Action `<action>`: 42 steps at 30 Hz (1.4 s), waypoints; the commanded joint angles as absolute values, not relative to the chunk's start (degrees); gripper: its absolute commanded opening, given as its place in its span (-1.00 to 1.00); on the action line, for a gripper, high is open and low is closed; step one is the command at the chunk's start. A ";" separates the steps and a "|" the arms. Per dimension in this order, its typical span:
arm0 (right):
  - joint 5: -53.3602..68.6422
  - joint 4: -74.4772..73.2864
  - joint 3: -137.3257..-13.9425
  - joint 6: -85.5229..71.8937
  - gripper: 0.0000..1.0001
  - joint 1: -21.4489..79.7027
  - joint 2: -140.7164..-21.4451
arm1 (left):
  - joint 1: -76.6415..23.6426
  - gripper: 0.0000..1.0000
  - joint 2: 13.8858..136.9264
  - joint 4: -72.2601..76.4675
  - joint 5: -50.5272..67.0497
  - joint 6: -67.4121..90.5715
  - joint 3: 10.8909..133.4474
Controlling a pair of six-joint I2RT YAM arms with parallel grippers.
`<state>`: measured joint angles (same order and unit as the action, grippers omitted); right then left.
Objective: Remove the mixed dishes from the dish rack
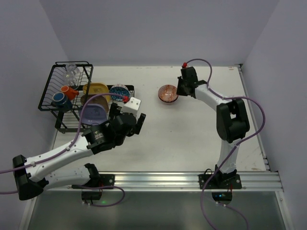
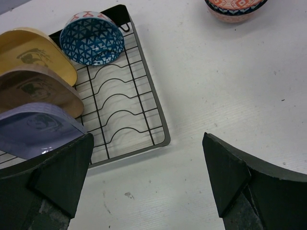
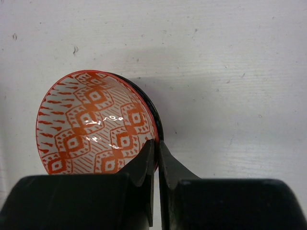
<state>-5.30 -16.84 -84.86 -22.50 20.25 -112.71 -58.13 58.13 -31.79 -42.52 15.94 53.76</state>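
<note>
Counter, white, carrying all items listed.

Left claw: spread wide, holding nothing, hovering over the near corner of the dish rack, just beside the plates.

Flat slotted tray, nearest first: lavender plate, tan plate, yellow plate, all standing on edge in a row. Beyond them is the blue-white bowl, tipped on its side at the tray's far corner.

Raised basket, to the left: dark mug, orange mug, and clear glass at the far end.

Right claw: pressed together on the rim of the reddish bowl. The bowl is tilted, well apart from the rack, at or just above the counter; contact cannot be told.

Step in hand, as judged: setting down the reddish bowl, with most dishes yet to be unloaded.

Next move calls for levelling the bowl onto the counter, releasing it and backing off. The left claw would then need to close on the blue-white bowl's rim and lift it straight out, clear of the dividers.
</note>
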 commanded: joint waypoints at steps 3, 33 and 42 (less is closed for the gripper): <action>-5.45 -16.70 -83.93 -23.64 -0.95 20.39 -110.57 | -57.66 1.00 59.59 -31.29 -43.24 22.48 57.39; 28.65 -17.39 -45.80 -36.56 0.98 20.13 -27.36 | -28.22 1.00 88.85 -9.41 -52.02 74.69 66.88; 27.96 -23.55 -41.66 -35.24 0.98 20.13 -22.15 | -25.49 1.00 99.22 3.88 -51.85 72.23 67.49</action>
